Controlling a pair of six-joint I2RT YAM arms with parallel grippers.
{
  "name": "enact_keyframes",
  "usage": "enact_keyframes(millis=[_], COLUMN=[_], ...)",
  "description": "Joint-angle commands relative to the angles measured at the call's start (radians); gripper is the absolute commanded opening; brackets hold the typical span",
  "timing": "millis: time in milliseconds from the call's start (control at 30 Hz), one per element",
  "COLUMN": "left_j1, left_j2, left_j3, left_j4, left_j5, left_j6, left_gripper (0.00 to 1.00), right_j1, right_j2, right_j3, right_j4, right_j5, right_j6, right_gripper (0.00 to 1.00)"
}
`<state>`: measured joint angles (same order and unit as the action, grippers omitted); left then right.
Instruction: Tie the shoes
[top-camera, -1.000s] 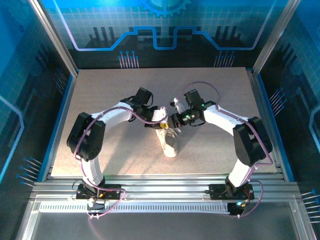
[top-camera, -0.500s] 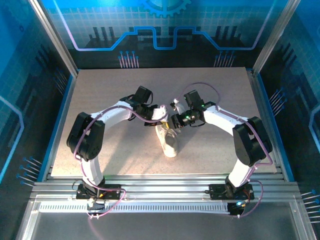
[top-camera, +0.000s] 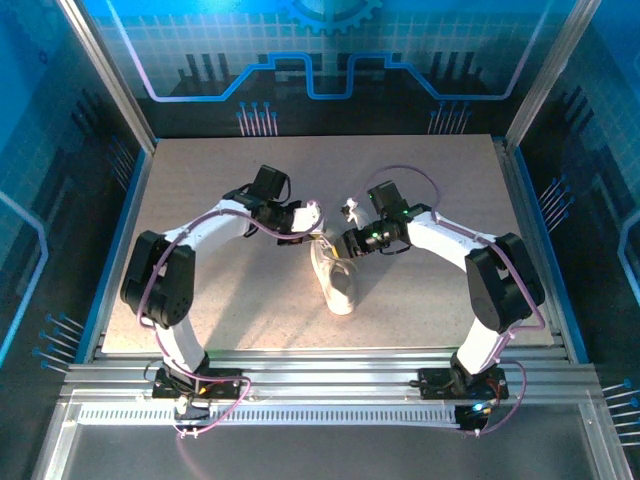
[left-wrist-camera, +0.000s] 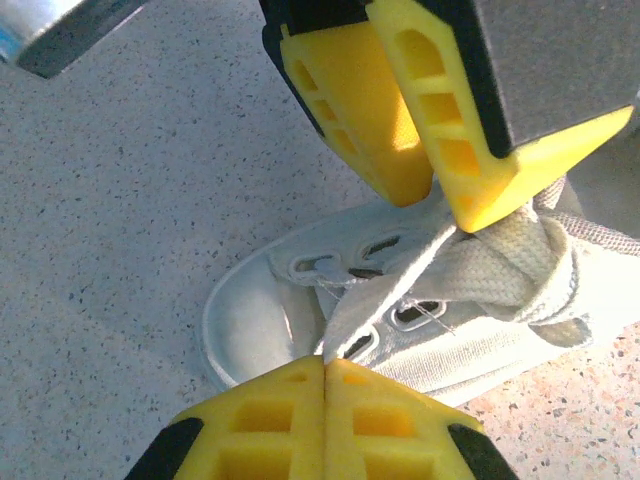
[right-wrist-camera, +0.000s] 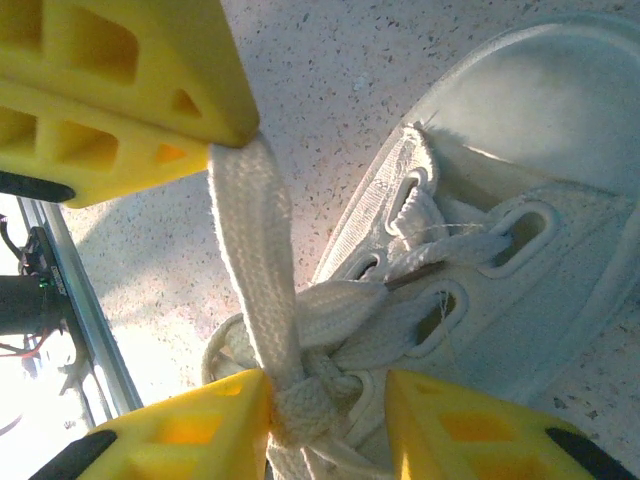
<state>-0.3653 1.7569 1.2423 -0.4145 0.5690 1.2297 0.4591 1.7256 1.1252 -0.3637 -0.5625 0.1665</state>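
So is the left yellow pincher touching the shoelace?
Touching. In the left wrist view the left gripper has its yellow fingers pressed shut, and a white lace from the sneaker runs straight into the seam between them.

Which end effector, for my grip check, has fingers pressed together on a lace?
The left end effector: fingers meet on a lace; the right end effector straddles the knot.
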Motion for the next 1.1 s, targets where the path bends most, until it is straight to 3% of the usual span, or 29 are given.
enact_keyframes(millis=[0,433,733,933,1067], left_j1=[0.009,0.029,0.042,0.043,0.043], left_j2=[-0.041,-0.133,-0.173,-0.205,-0.250], left_j3=[-0.038,-0.167,-0.214,-0.243,-0.250], left_j4=[-0.029,-0.033,-0.037,-0.002,-0.003], left_j5=[0.007,-0.037,-0.057,-0.078,-0.100], left_j6=[-0.008,-0.044,-0.058,-0.085,-0.127], left_gripper=[0.00,0.00,0.00,0.29,0.38], right_j1=[0.002,-0.003,-0.021,-0.056,-0.102], right_j2=[-0.005,-0.023,-0.051,-0.099,-0.115], right_j3=[-0.020,-0.033,-0.017,-0.005,0.016], right_j4=[0.012,-0.006,-0.011,-0.010,-0.032], right_j5=[-0.031,-0.040,-0.089,-0.115,-0.091], right_j6=[-0.011,-0.012,0.019,0.050,0.094], right_gripper=[0.35,0.35,0.41,0.47,0.46])
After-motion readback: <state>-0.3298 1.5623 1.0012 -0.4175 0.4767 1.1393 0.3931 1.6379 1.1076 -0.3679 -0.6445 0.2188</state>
